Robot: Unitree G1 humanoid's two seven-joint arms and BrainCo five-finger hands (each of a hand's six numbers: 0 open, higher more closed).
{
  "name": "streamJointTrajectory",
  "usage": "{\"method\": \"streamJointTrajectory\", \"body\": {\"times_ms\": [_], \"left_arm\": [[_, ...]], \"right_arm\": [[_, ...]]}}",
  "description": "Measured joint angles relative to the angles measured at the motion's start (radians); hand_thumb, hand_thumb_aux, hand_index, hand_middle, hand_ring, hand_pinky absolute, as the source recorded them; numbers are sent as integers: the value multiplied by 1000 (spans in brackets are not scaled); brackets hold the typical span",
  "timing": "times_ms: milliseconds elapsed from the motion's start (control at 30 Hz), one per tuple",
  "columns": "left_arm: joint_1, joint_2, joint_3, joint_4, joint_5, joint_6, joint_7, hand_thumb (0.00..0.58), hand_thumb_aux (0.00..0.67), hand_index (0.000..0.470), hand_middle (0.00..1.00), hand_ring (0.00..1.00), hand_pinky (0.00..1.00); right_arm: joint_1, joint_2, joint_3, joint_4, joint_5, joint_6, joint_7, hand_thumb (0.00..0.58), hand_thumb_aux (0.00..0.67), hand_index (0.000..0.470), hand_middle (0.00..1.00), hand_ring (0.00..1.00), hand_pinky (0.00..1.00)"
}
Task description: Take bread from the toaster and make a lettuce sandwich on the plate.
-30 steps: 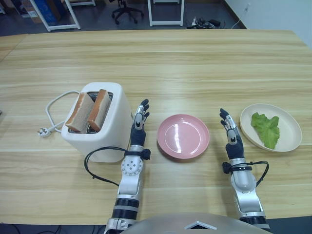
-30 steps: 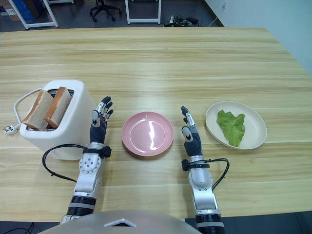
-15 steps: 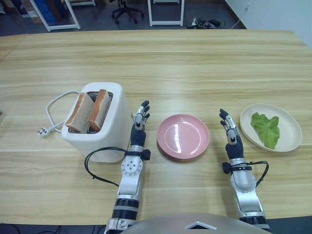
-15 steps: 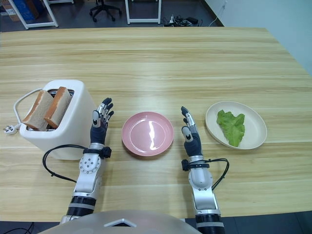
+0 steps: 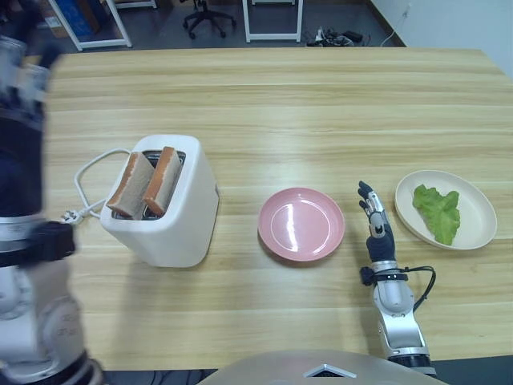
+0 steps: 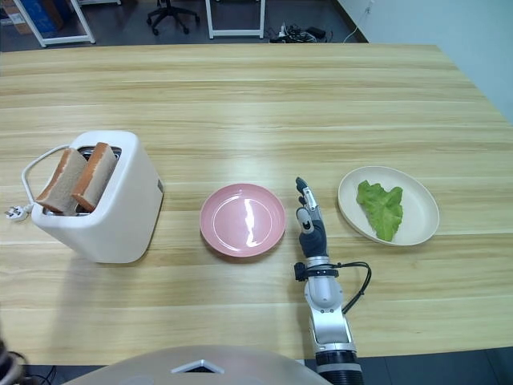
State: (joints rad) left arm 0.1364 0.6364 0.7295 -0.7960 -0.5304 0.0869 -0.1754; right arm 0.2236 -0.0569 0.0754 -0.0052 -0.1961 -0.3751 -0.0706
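Pointing away with fingers extended and nothing held, the right hand (image 5: 377,231) sits near the front edge of the table (image 5: 321,104), between the pink plate (image 5: 301,226) and the cream plate (image 5: 474,202) bearing the lettuce (image 5: 437,212). Farther left, two slices of bread (image 5: 148,183) stand in the white toaster (image 5: 180,233), its cord (image 5: 84,180) looping off to the left. The left hand (image 5: 18,120) shows blurred at the left edge; its grip cannot be told.
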Motion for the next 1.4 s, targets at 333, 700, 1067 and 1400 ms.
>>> {"method": "streamJointTrajectory", "body": {"times_ms": [333,700,1067,1400], "left_arm": [[261,48,-211,237,857,36,23,0,0,0,0,0,0],[230,-4,-350,396,1044,66,80,0,0,0,0,0,0],[222,-25,-364,390,1062,26,94,523,460,323,0,0,0],[228,-41,-363,373,1040,-32,81,580,670,470,0,0,0]], "right_arm": [[-2,2,5,10,0,1,-8,0,0,0,0,0,0],[1,-5,5,9,0,5,-6,0,0,0,0,0,0],[13,-13,5,5,0,12,1,0,0,0,0,0,0],[16,-16,4,5,0,18,7,0,0,0,0,0,0]]}}
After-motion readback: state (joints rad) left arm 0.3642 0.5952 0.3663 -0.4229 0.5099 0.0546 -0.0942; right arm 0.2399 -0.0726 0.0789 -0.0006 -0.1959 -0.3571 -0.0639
